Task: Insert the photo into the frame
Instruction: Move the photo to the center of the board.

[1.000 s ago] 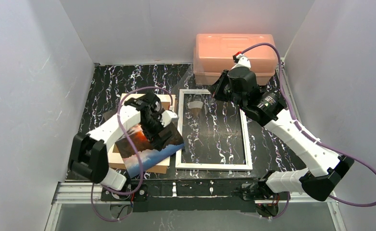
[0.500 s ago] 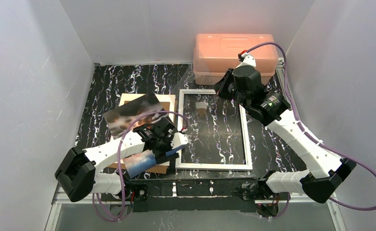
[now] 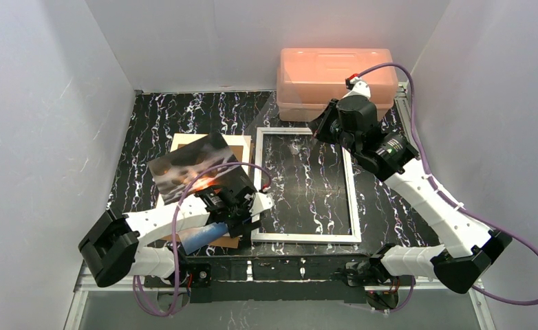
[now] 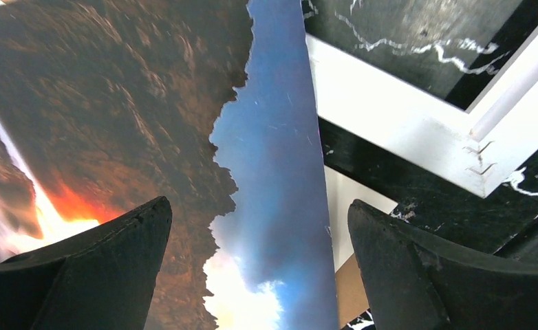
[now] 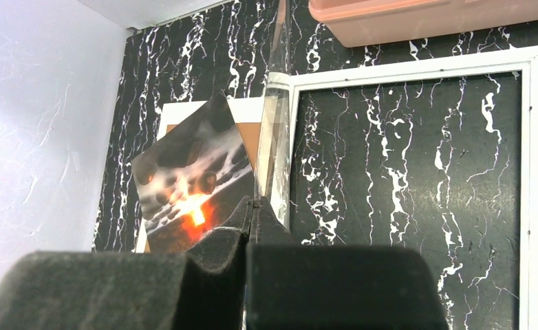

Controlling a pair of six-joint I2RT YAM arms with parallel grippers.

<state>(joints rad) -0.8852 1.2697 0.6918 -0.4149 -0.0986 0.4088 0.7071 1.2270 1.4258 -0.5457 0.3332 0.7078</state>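
The left arm [image 3: 159, 221] is lying low and bending toward the middle with the left tool [image 4: 256, 212] spreading its fingers [image 4: 108, 258] wide apart, while the right arm [image 3: 428, 196] is reaching far forward and inward, the right tool [image 5: 254, 205] angling down and pressing both fingers together on a thin clear pane [image 5: 274, 130].

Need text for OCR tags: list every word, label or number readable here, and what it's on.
None readable.
The photo, the frame, the pink box and the clear pane in the right tool show no writing.
Small sticker on the right arm: too small to read.
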